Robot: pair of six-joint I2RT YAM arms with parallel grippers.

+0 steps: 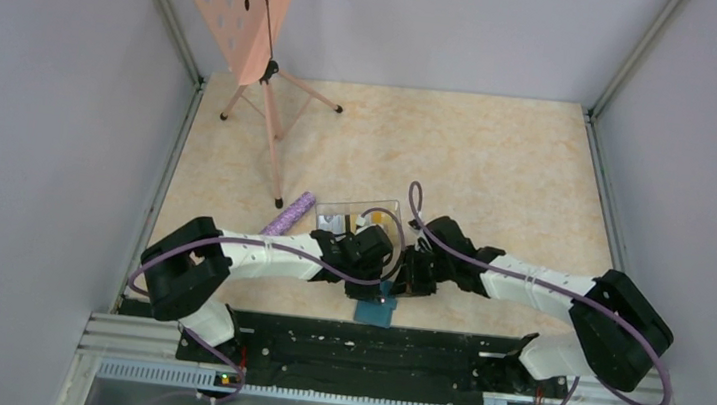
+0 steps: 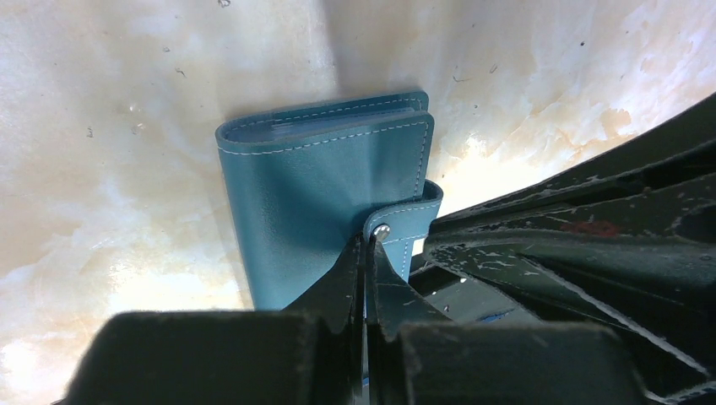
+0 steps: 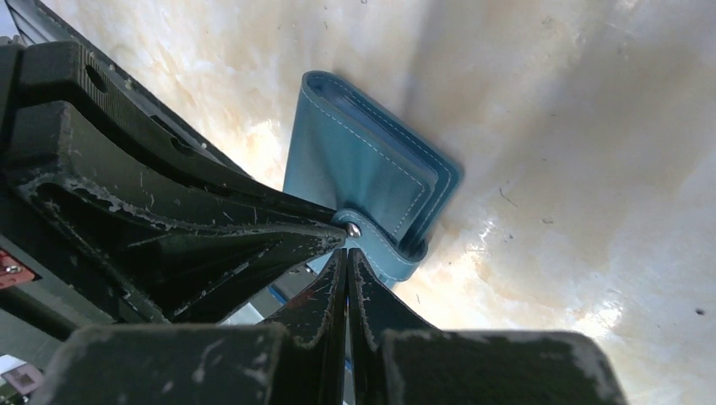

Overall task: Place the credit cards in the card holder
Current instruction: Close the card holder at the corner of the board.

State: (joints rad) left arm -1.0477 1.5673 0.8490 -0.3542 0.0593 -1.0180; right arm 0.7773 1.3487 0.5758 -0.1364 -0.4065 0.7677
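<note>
**SNAP FIRST:** Both grippers meet at the closed holder (image 2: 321, 194). It lies flat on the surface (image 2: 127, 101) just ahead of the arm bases, with its tab (image 2: 404, 213) fastened over the opening edge. Your left gripper (image 2: 365, 246) is pressed together, its tips touching the tab right at the metal snap. Your right gripper (image 3: 347, 255) is also pressed together, its tips just under the tab from the opposite side. Neither wrist view shows whether any leather is caught between the fingers, so treat both as blunt points rather than a grasp.

The step in hand looks to be popping the snap. To do it well, you likely want 1 gripper pinning the cover near the spine. The other can then work under the tab's free end and lift it away. Prying with both at 1 spot risks skating the holder across the surface. Spread the lifting gripper a little first, so that it pinches the tab instead of pushing it.

The cards (image 1: 332, 222) appear to sit in a clear tray (image 1: 389, 209) just beyond the grippers, apart from the holder. They are too small to count.
</note>
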